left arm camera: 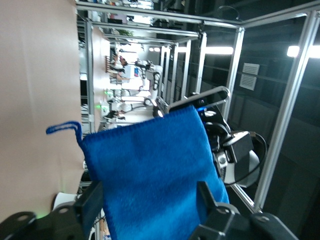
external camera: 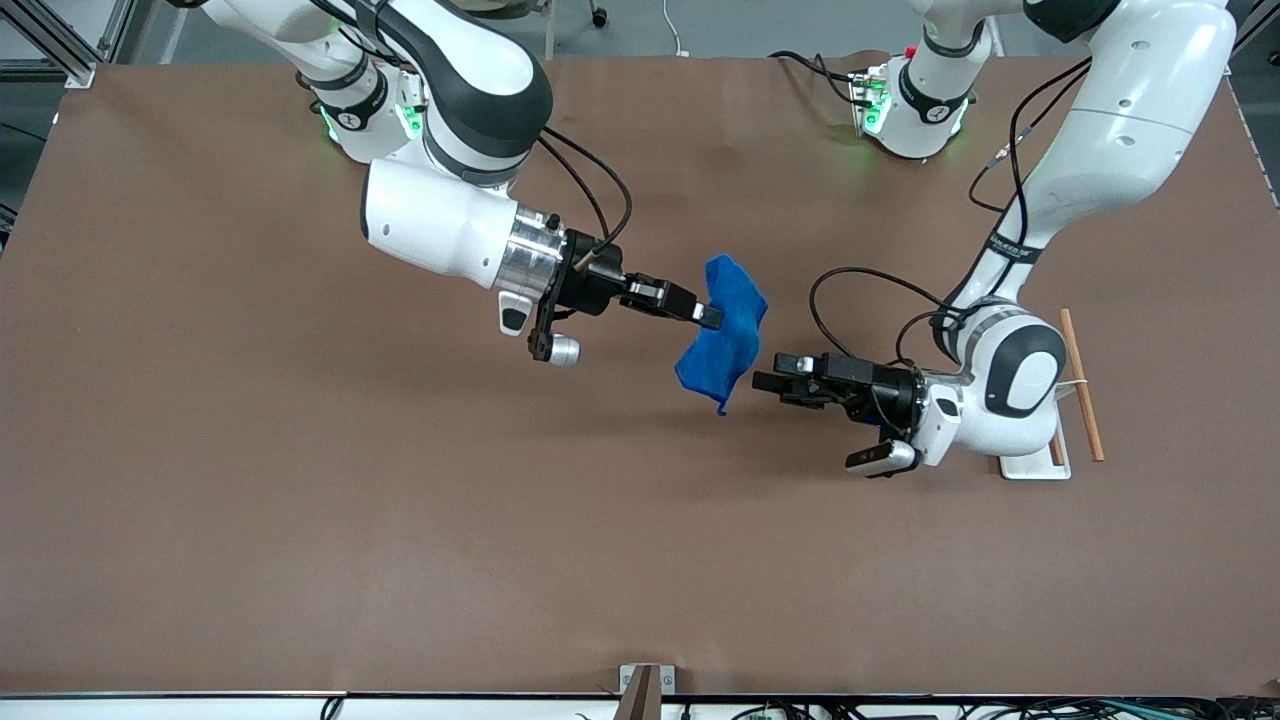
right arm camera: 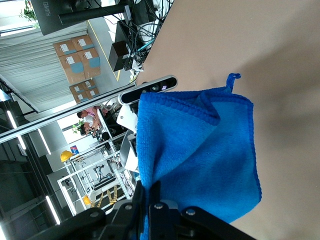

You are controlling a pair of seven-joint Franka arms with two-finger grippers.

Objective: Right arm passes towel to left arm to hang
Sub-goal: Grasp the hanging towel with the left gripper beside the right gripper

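Front view: handoff step, right gripper point(external camera: 712, 317) pinching towel point(external camera: 728, 335), left gripper point(external camera: 768, 375) wide beside it; next, close.

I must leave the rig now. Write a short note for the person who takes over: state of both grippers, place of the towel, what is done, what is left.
Right gripper: shut on the towel, holding it up in the air over the middle of the table.
Left gripper: open, level with the towel's lower part and beside it, on the left arm's side; its fingers are still just short of the cloth and have not closed.
Done: towel picked up and presented.
Left: left gripper closes on the towel, right gripper lets go, then the left arm hangs it on the wooden rod stand at its end of the table.
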